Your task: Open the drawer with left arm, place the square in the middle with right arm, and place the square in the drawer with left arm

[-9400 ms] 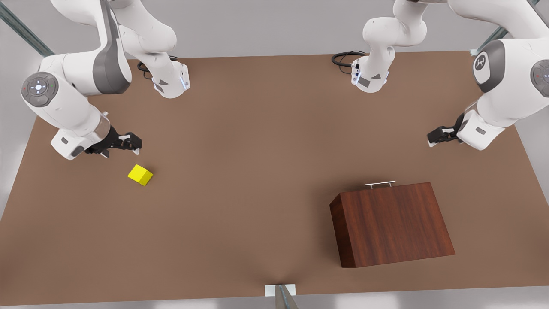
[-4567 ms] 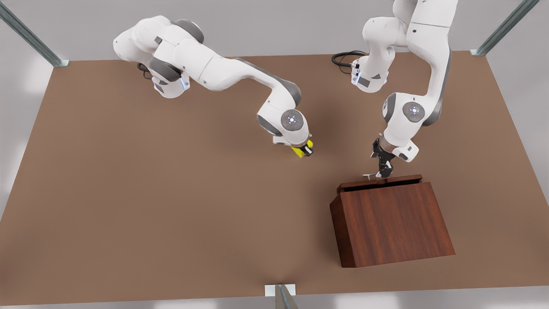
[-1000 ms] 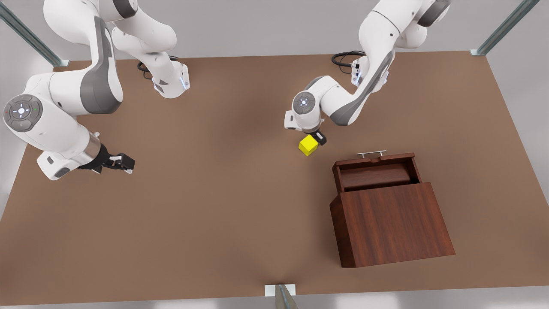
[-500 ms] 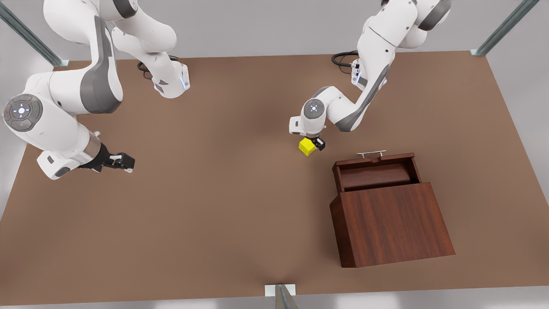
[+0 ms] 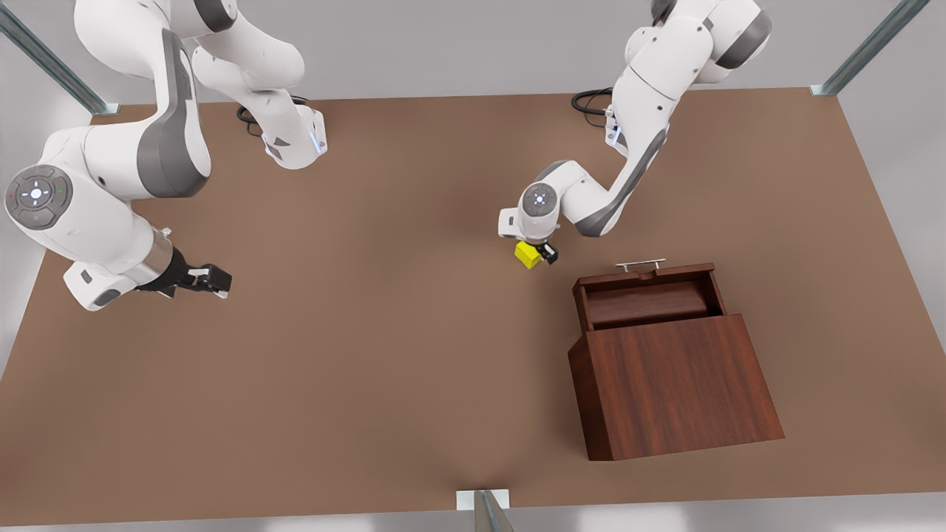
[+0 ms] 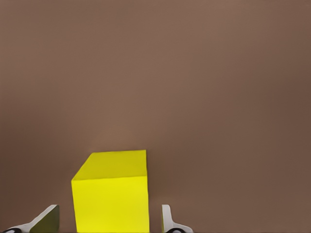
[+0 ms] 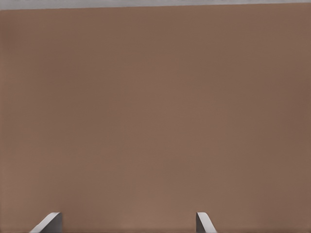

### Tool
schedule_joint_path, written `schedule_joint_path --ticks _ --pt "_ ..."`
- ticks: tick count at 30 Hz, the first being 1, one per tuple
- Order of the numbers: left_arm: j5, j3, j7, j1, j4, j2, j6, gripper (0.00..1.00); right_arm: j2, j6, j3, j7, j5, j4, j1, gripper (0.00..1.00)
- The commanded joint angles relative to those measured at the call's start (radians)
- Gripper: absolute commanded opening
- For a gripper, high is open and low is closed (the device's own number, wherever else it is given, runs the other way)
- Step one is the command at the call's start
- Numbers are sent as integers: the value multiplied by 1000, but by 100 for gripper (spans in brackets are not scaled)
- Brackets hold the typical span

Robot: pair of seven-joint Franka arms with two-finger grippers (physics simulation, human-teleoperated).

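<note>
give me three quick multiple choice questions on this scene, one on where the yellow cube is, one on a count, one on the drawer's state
1. Where is the square?
A. in the drawer
B. on the table between the left gripper's fingertips
C. on top of the wooden box

2. How many yellow cubes are on the table?
A. one
B. two
C. three

3. The drawer is
A. shut
B. pulled open
C. taken out of the box

Answers:
1 B, the left gripper straddles it, fingers apart with gaps.
2 A, just one shows.
3 B, its empty tray sticks out of the wooden box.

The right gripper waits open at the front view's left.
</note>
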Motion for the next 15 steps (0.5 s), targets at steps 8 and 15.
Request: schedule_joint_path --ticks 8,15 --pt "19 29 -1 -23 2 36 36 100 1 0 0 -8 2 2 -4 100" --pt "23 38 -9 -32 2 70 77 81 -2 -2 0 -3 -2 2 -1 100"
